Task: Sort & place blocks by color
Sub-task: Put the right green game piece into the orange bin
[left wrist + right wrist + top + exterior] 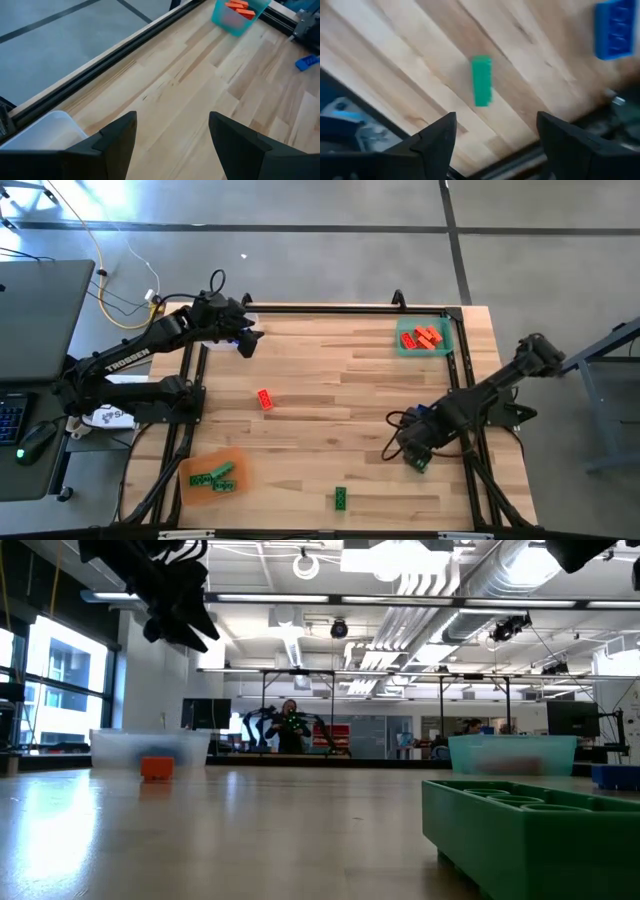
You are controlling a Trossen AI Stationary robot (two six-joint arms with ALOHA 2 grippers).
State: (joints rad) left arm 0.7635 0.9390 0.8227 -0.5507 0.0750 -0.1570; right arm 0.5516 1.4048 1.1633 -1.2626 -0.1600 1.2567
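1. Hovering at the lower right of the high view, the right gripper (416, 460) has its jaws spread wide and empty, as its wrist view shows. A green block (481, 80) lies on the bench (340, 380) ahead of them.
2. Judging from that, the step in hand is picking up this green block. To do it well, the jaws should come down over its long sides, centred, and close squarely so the smooth plastic does not twist out.
3. A blue block (615, 29) lies off to the side in the same wrist view; it should be left untouched in this pick.
4. The left gripper (245, 340) waits at the upper left of the high view, jaws open and holding nothing.
5. Other blocks: a red one (264, 399) lies alone left of centre, a second green one (341, 498) sits near the bottom edge, red ones fill the green tray (403, 346) at upper right, and green ones lie in the orange tray (192, 484) at lower left.
6. The blocks are small, hard rectangular bricks, probably studded on top, though the wrist view blurs this. The bench is pale wood planks with visible grain, flat and smooth.
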